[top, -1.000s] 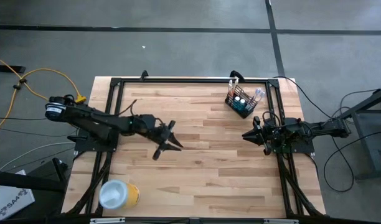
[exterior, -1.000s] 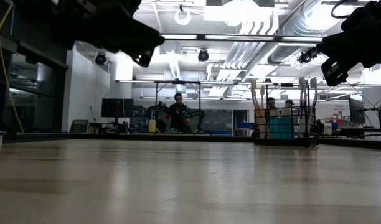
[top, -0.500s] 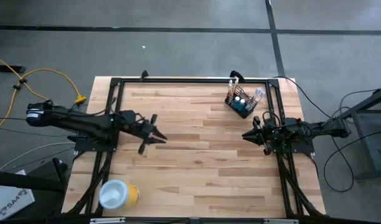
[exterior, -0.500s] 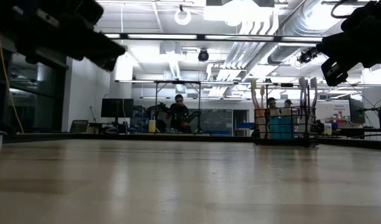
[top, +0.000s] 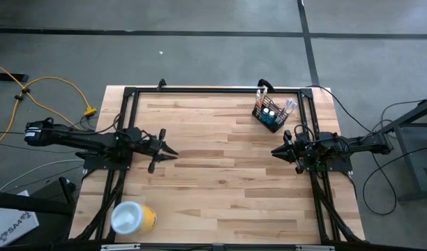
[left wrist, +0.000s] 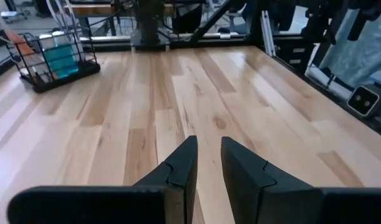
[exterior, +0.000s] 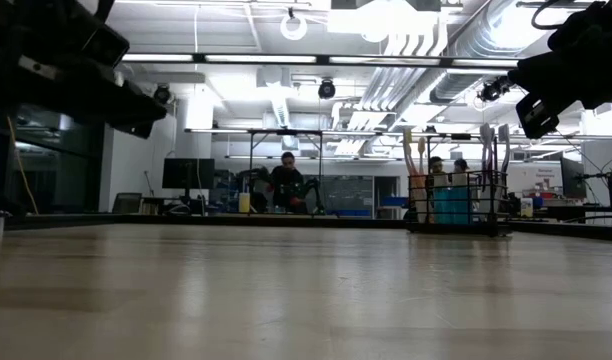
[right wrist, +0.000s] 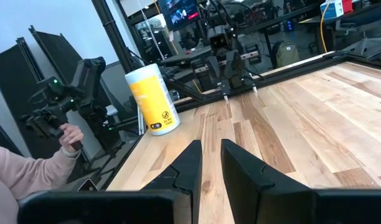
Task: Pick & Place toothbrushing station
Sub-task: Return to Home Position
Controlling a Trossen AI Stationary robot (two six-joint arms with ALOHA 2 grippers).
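Note:
The toothbrushing station (top: 271, 113) is a black wire-mesh holder standing on its base at the table's far right, with pale toothbrushes sticking up and blue tubes inside; it also shows in the low view (exterior: 456, 205) and the left wrist view (left wrist: 53, 59). My left gripper (top: 173, 153) hovers over the table's left part, far from the holder. Its fingers (left wrist: 208, 146) stand a narrow gap apart with nothing between them. My right gripper (top: 275, 151) waits at the right edge, just nearer than the holder, also a narrow gap apart (right wrist: 210, 149) and empty.
A yellow canister with a white top (top: 133, 217) stands at the near left corner, seen too in the right wrist view (right wrist: 152, 99). A black frame (top: 213, 90) borders the table. A person's hand (right wrist: 69, 134) shows beyond the near edge. Bare wood lies between the arms.
My left gripper has drawn back from the middle of the table toward the left edge, sinking a little and tipping closer to level. The holder has stayed where it was.

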